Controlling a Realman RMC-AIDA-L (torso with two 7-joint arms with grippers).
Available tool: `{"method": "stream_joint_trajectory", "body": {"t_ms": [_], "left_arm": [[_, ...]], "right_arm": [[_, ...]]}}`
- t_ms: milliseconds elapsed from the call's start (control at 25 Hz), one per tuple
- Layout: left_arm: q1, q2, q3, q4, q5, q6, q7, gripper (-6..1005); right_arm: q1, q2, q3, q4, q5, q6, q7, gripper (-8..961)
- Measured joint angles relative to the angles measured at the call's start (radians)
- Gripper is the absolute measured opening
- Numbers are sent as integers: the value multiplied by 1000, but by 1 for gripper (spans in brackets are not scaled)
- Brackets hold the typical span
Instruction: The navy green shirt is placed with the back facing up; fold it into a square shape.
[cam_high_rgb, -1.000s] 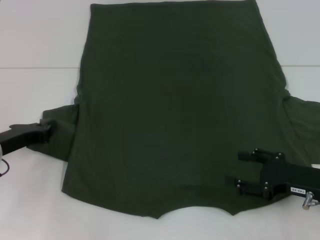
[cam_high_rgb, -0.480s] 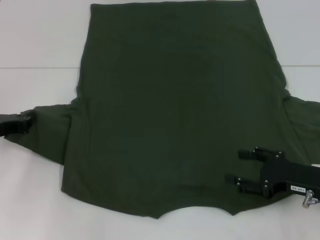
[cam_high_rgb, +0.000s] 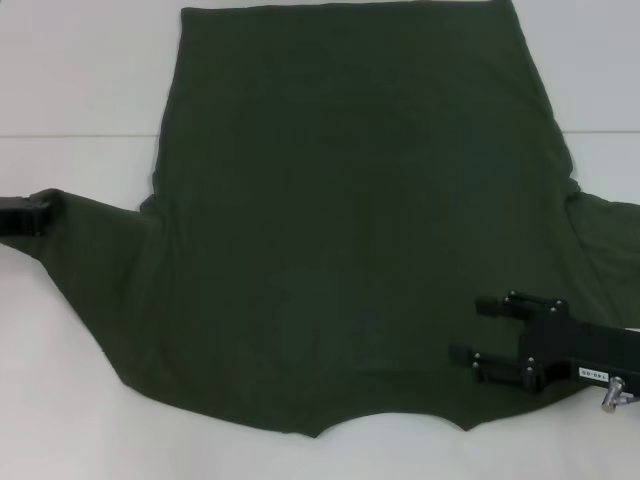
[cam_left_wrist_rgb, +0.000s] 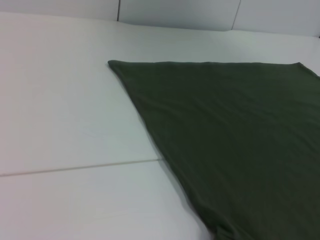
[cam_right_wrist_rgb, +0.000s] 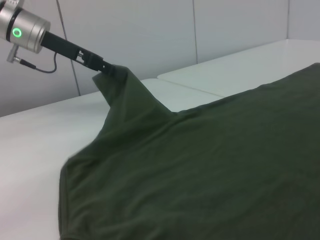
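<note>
I see shirt (cam_high_rgb: 350, 220) spread flat, filling frame centre. Left gripper (cam_high_rgb: 30, 215), far left edge, jaws pinching sleeve tip, lifted. Right gripper (cam_high_rgb: 478, 330), lower right, jaws spread over shoulder. Risk I judge: thin pinch slips, sleeve drops.

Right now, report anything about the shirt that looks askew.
The navy green shirt lies flat except its left sleeve, which the left pincer holds lifted and stretched outward. The right pincer rests open on the other shoulder.
</note>
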Motion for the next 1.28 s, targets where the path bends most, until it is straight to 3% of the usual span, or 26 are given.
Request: {"method": "stream_joint_trajectory", "body": {"t_ms": [400,680,1000,1280], "left_arm": [[-50,15,64,8,166,36,-183,14],[-81,30,71,33,173,153,-344,16],[-140,46,125,29,193,256,-648,19],[-172,46,137,-14,189,257,-703,37]], "right_arm": [[6,0,0,3,0,6,0,826],[8,0,0,3,0,7,0,826],[10,0,0,12,-1,7,-6,826],[11,0,0,14,0,7,-8,825]]}}
